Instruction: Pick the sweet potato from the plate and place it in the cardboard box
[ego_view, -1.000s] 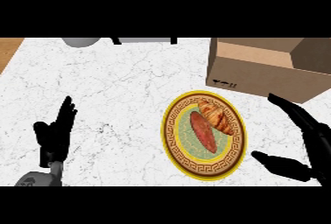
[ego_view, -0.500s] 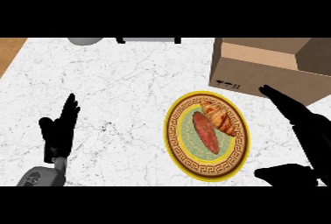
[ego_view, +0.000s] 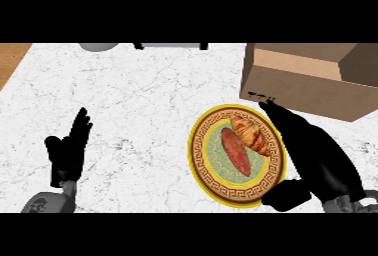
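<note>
White marbled counter (ego_view: 148, 90) fills the view. An open-topped brown cardboard box (ego_view: 310, 90) sits at the far right. Just in front of it is a round yellow-rimmed plate with a key-pattern border (ego_view: 198, 165). The black right hand (ego_view: 317, 155) overlaps the plate's right edge. Its fingers are straight and point toward the box, with the thumb spread out by the near rim; released, holding nothing. The black left hand (ego_view: 68, 155) rests open at the left, fingers up, well apart from the plate. On the plate, a long reddish-orange sweet potato (ego_view: 236, 151) lies lengthwise beside a golden-brown croissant (ego_view: 252, 135) (touching or merely close, cannot tell). Step in hand, by my reading: the approach, with the pick not yet made. The next move calls for the right hand to shift left past the croissant, lower, and curl round the sweet potato alone.
</note>
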